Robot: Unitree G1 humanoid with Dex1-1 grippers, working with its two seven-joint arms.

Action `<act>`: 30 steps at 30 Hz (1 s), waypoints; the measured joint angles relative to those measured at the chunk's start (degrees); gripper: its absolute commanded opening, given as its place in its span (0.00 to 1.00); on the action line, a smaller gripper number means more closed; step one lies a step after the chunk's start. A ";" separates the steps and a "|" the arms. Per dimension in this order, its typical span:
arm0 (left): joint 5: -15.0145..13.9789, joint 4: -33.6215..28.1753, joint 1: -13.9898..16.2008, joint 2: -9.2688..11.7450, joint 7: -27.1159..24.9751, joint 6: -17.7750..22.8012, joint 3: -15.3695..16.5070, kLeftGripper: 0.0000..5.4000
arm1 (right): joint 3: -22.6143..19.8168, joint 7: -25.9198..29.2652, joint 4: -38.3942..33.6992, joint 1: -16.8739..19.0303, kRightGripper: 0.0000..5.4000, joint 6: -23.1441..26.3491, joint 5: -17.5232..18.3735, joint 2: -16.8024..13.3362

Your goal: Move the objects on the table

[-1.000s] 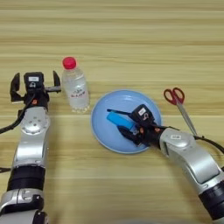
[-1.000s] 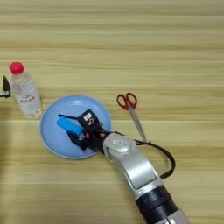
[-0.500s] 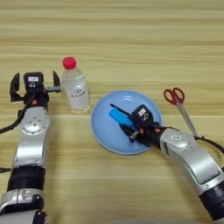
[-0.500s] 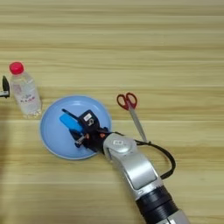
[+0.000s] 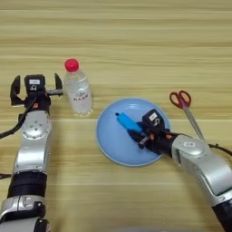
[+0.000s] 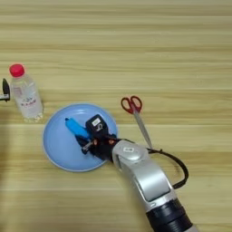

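My left claw (image 5: 36, 86) sits parked at the 9 o'clock side of the tabletop (image 5: 136, 41), fingers spread wide, gripping nothing. One finger (image 5: 58, 82) stands just beside the bottle, whether touching I cannot tell.

Clear plastic bottle (image 5: 78, 89), red cap, red label: upright on the tabletop, at about 10 o'clock from the plate, close to its rim but off it.

Light-blue round plate (image 5: 113, 152) lies flat at tabletop centre, toward the near edge.

Light-blue block (image 5: 126, 122) rests inside the plate, in its upper middle, long axis running from 10 o'clock to 4 o'clock. Its lower end meets my right claw.

My right claw (image 5: 141, 136) is inside the plate, reaching in from 4 o'clock, forearm crossing the plate's right rim. Black fingers sit at the block's lower end; they are clenched on it.

Red-handled scissors (image 5: 186, 108) lie flat on the tabletop at 2 o'clock from the plate, clear of its rim, handles toward 12 o'clock, closed blades pointing toward 5 o'clock.
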 measured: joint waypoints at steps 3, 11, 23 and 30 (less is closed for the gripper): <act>0.00 0.00 0.00 0.00 0.00 0.00 0.00 1.00 | -1.32 0.00 -1.10 -0.19 0.26 0.42 0.84 0.01; 0.00 -0.01 0.00 0.00 0.00 0.00 0.00 1.00 | -2.66 -0.14 -2.47 -0.23 0.26 1.43 1.55 -0.06; 0.01 -0.39 0.01 -0.10 0.15 0.00 -0.07 1.00 | -20.53 -3.89 2.04 -5.53 0.26 -2.27 2.76 -6.74; 0.02 -0.53 0.05 -0.16 0.25 0.01 -0.24 1.00 | -27.15 -5.08 9.60 -6.93 0.26 -4.82 2.61 -11.50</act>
